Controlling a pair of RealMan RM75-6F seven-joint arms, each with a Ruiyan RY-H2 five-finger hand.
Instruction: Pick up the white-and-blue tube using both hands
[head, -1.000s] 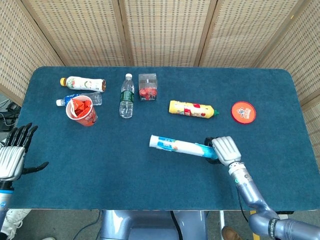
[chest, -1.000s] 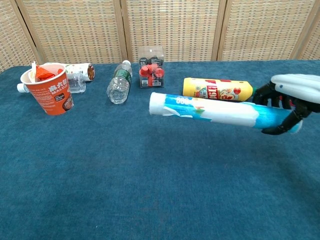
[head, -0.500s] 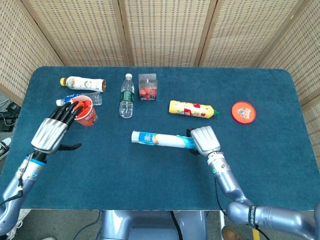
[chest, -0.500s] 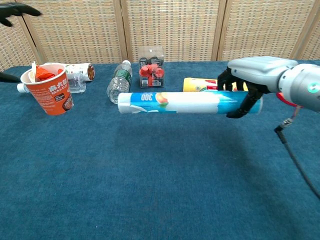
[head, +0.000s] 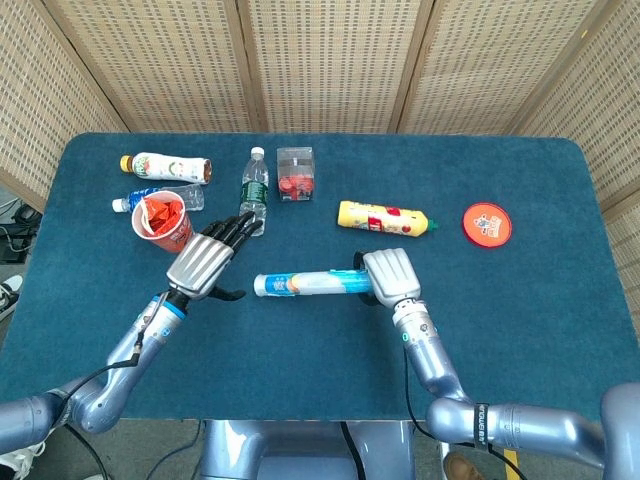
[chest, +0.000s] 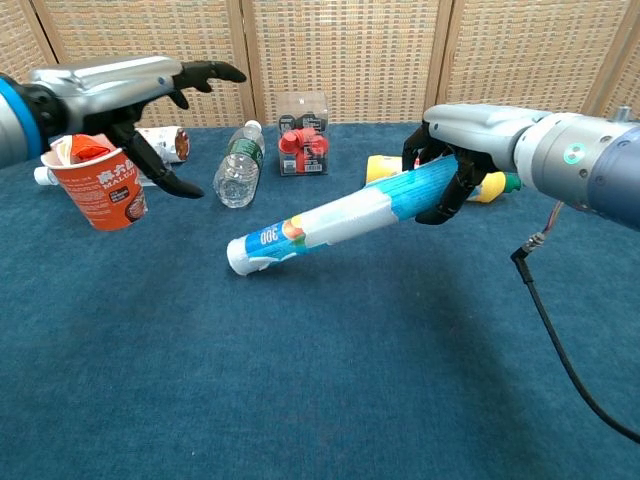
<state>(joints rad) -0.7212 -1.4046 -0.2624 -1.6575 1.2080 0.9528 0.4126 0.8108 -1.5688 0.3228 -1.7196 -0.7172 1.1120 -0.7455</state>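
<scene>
My right hand (head: 389, 276) (chest: 452, 150) grips the blue end of the white-and-blue tube (head: 308, 283) (chest: 340, 217) and holds it off the table, its white end tilted down toward my left. My left hand (head: 206, 263) (chest: 130, 88) hovers open with its fingers spread, just left of the tube's white end and not touching it.
On the blue table (head: 320, 370) behind the hands lie a red cup (head: 163, 222) (chest: 97, 180), two small bottles (head: 165, 167), a clear water bottle (head: 253, 192) (chest: 237, 166), a clear box with red parts (head: 295, 174), a yellow bottle (head: 385, 217) and a red lid (head: 487, 223).
My right hand carried the tube up and leftward toward the table's middle, and its white end now dips down. My left hand swept in from the table's left edge to beside that end.
</scene>
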